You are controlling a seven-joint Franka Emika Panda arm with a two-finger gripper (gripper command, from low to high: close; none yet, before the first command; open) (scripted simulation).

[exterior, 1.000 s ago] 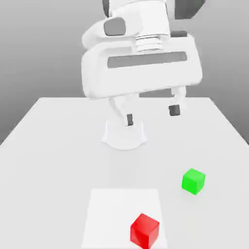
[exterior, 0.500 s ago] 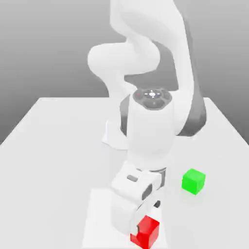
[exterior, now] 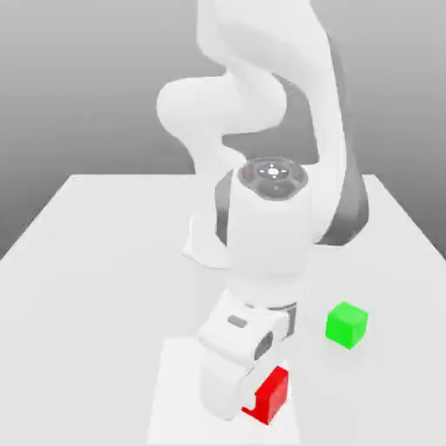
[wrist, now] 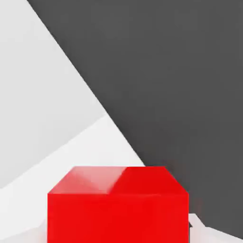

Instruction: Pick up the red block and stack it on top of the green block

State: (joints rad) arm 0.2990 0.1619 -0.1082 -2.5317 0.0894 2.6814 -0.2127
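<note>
Red block [exterior: 272,395], one, gripped, one green block [exterior: 346,325]

My exterior view looks from across the white rectangular worktop [exterior: 104,287], slightly downward, towards the arm's base; my hand view looks closely from the hand. Both share the red cube-shaped block [exterior: 271,396].
</note>
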